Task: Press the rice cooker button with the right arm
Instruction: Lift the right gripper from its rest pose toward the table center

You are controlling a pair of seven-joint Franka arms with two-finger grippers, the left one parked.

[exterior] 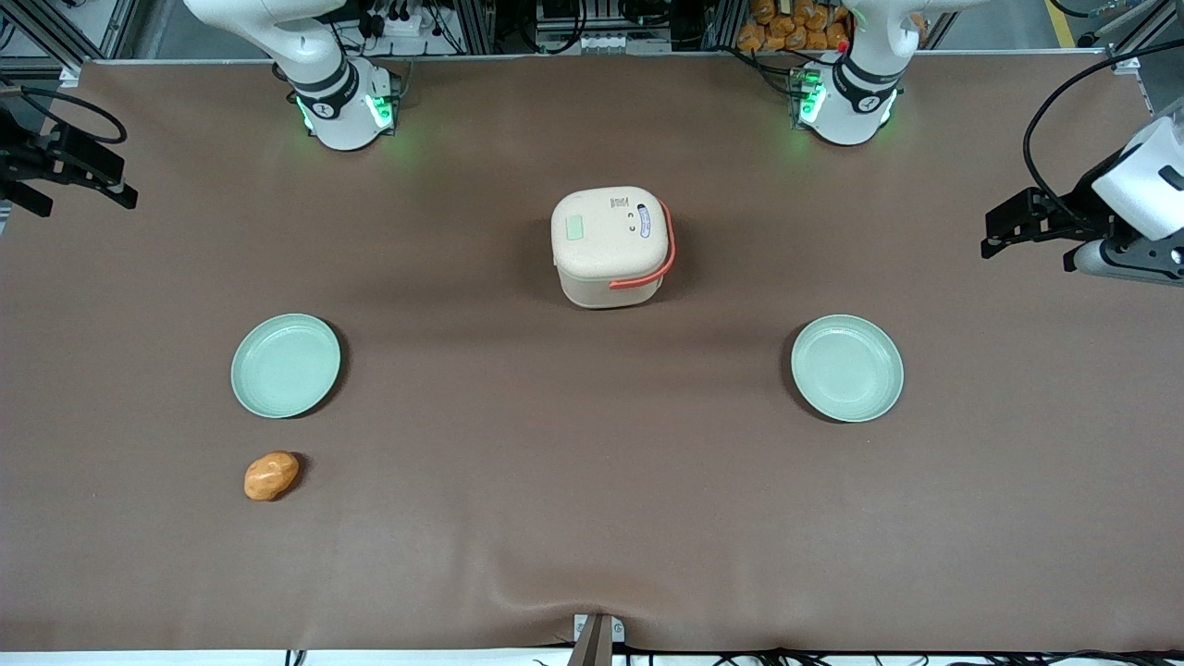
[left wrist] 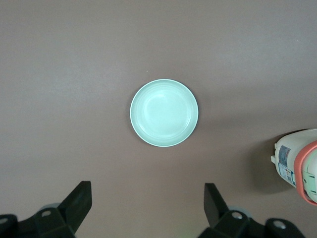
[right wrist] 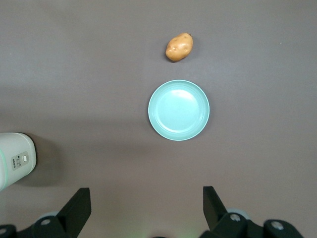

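Observation:
The cream rice cooker stands near the middle of the table with its lid shut and its coral-orange handle folded down. Its lid carries a pale green square and a small oval control panel. The cooker also shows in the right wrist view and in the left wrist view. My right gripper hangs open and empty at the working arm's end of the table, well apart from the cooker. In the right wrist view, the open gripper has bare table between its fingers.
A pale green plate lies below the right gripper, nearer the front camera than the cooker. A potato lies nearer the camera still. A second green plate lies toward the parked arm's end.

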